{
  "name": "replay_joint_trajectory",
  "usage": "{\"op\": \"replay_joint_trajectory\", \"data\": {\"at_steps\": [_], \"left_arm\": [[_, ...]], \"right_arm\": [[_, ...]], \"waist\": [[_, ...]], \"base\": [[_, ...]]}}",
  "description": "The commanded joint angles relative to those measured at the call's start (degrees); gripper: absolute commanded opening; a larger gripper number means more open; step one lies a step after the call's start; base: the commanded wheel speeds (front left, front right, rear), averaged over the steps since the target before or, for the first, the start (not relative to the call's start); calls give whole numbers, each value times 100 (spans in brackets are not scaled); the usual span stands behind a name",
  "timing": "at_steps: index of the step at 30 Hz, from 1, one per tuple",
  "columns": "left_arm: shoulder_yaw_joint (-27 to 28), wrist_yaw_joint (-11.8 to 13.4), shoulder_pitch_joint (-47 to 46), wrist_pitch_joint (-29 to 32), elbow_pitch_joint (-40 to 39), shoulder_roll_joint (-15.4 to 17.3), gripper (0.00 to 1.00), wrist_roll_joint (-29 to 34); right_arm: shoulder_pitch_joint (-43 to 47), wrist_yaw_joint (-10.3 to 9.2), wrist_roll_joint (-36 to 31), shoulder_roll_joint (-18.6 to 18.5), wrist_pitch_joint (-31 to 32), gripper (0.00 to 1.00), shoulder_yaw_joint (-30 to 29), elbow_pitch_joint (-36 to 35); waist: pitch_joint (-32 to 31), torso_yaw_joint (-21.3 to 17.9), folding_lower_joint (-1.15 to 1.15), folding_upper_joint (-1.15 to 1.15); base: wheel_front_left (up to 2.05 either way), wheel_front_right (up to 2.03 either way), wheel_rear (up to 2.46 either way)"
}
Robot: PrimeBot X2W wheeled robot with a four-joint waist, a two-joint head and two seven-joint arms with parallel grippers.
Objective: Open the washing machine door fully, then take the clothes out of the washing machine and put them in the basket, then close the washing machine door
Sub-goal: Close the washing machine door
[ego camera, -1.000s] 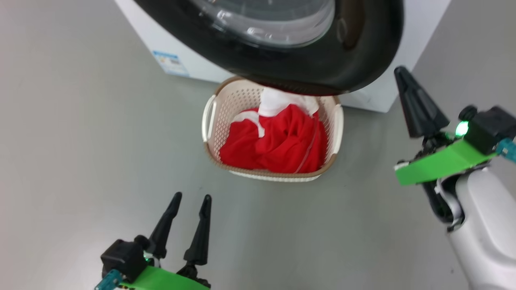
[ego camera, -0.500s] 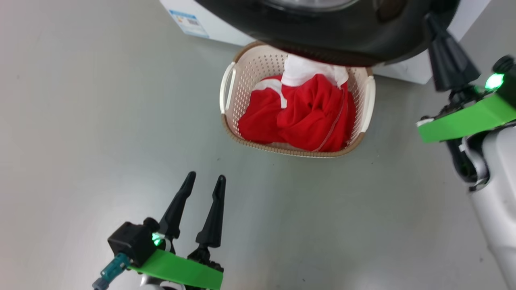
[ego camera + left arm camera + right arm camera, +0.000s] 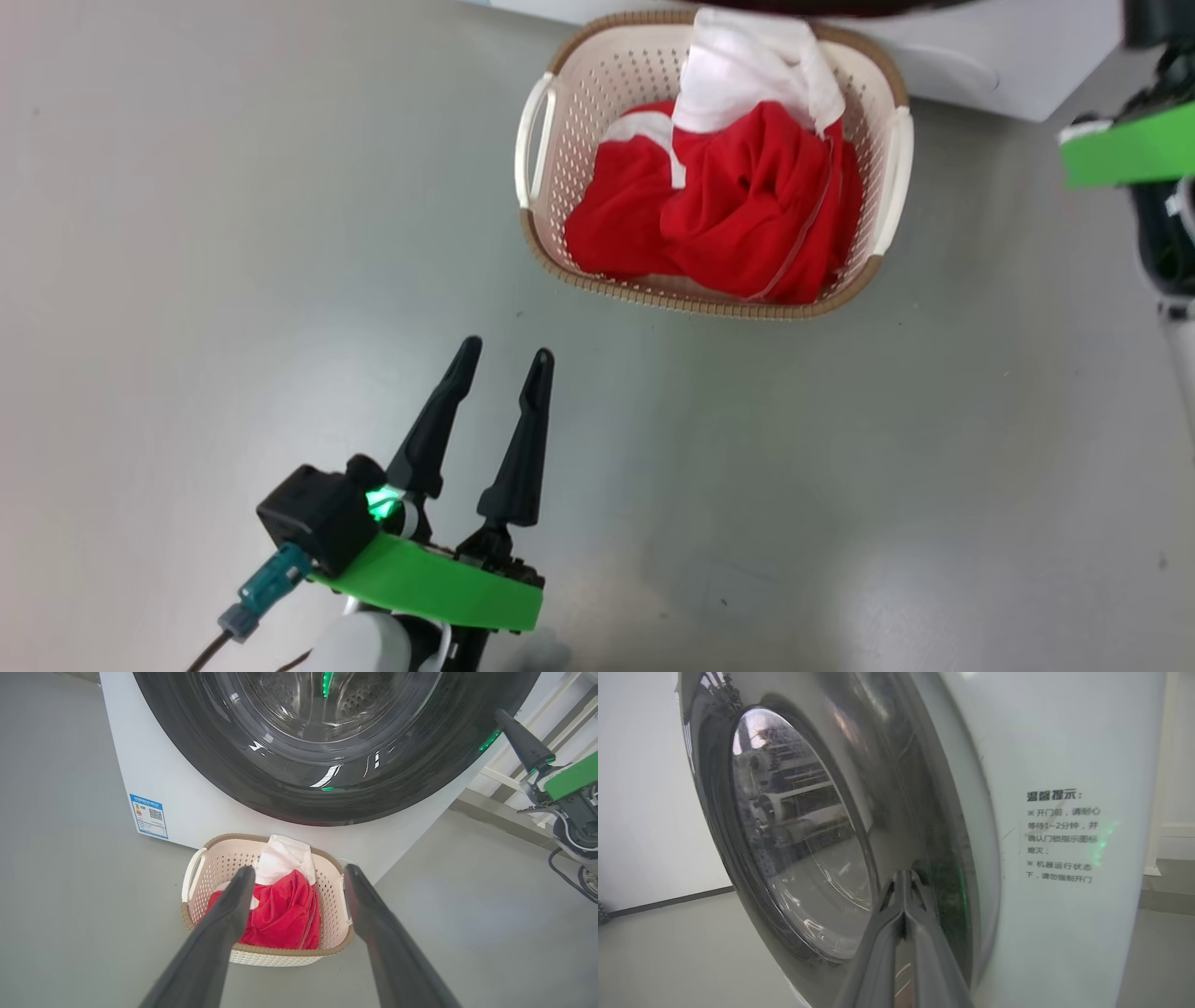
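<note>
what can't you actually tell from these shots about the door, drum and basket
- Whether the washing machine door is latched: left wrist view, its black rim covers the seam.
- Anything left in the drum: left wrist view, glare on the glass, top edge crops it.
- What lies under the clothes in the basket: head view, fabric covers the bottom.
- Whether the right gripper touches the door: right wrist view, tips merge with dark rim.

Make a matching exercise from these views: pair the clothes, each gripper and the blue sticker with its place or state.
Things:
1. clothes
2. left gripper
3. right gripper
4. blue sticker

Places or states:
A. shut, against the washing machine door
B. on the washing machine, on its white front
C. in the basket
D. open, over the floor

Pairs: 1-C, 2-D, 3-A, 4-B
</note>
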Motion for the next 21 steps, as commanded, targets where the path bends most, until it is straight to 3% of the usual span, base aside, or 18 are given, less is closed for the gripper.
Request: {"op": "replay_joint_trajectory", "data": {"at_steps": [1, 12, 21], "left_arm": [[149, 35, -29, -70, -167, 79, 100, -27], [95, 45, -162, -70, -245, 79, 100, -82], [121, 46, -185, -70, -180, 79, 100, -52]], "right_arm": [[-82, -6, 52, 7, -31, 0, 39, -101], [-486, -6, 51, 80, -31, 0, -309, -146], [-201, -6, 30, 68, -31, 0, 47, -213]], "waist": [[130, 47, 0, 0], [329, 76, 0, 0], [193, -12, 0, 0]], "base": [[0, 0, 0], [0, 0, 0], [0, 0, 0]]}}
